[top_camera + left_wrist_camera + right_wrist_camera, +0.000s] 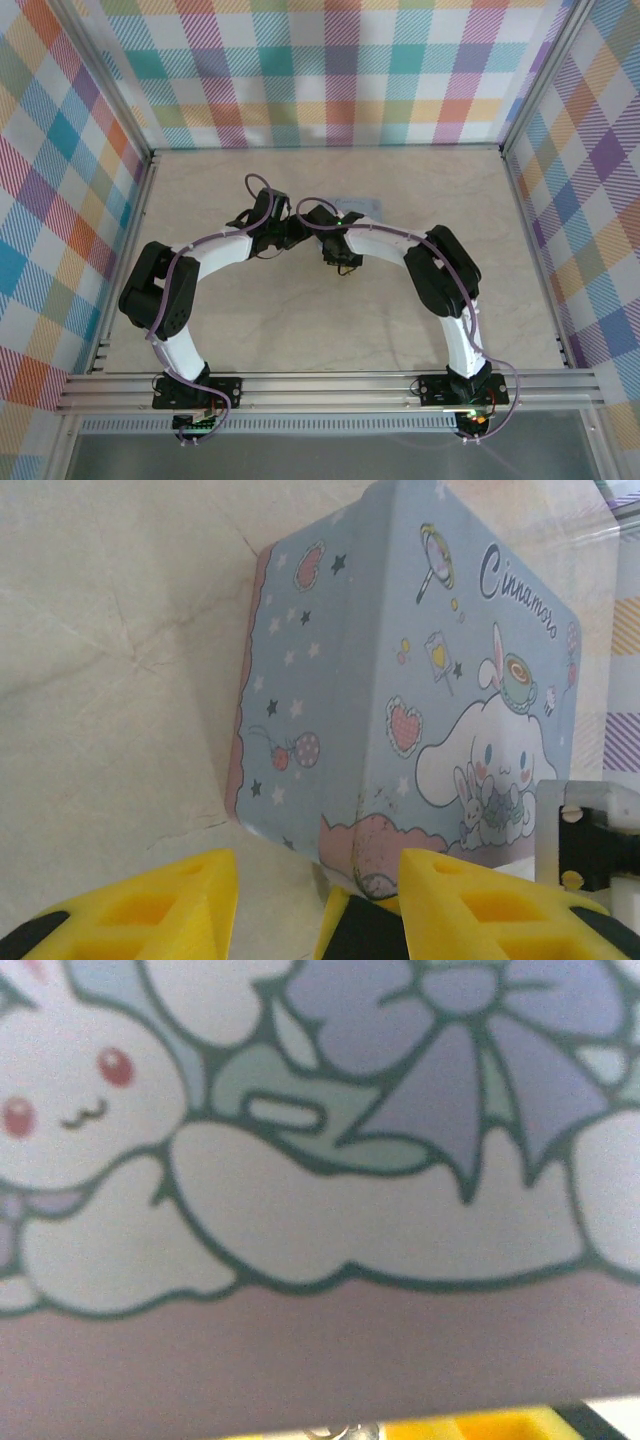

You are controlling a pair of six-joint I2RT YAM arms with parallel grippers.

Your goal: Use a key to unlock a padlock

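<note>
Both arms meet at mid-table. The left gripper point(318, 872) has its yellow fingers point(150, 910) part open with the tin's corner and another yellow fingertip in the gap, and nothing is visibly held. Of the right gripper point(336, 256) I see just a sliver of yellow finger point(500, 1426), so I cannot tell its opening or whether it holds anything.

The pale blue Cinnamoroll tin point(400, 680) lies just ahead of the left fingers, slightly to their right, with one corner edge pointing back at them. The right wrist camera sits almost against the tin's printed face, so the right arm is nearer to it.

I cannot place the padlock or the key. My guess is they are hidden where the wrists crowd together. The next move depends on finding the padlock first.
</note>
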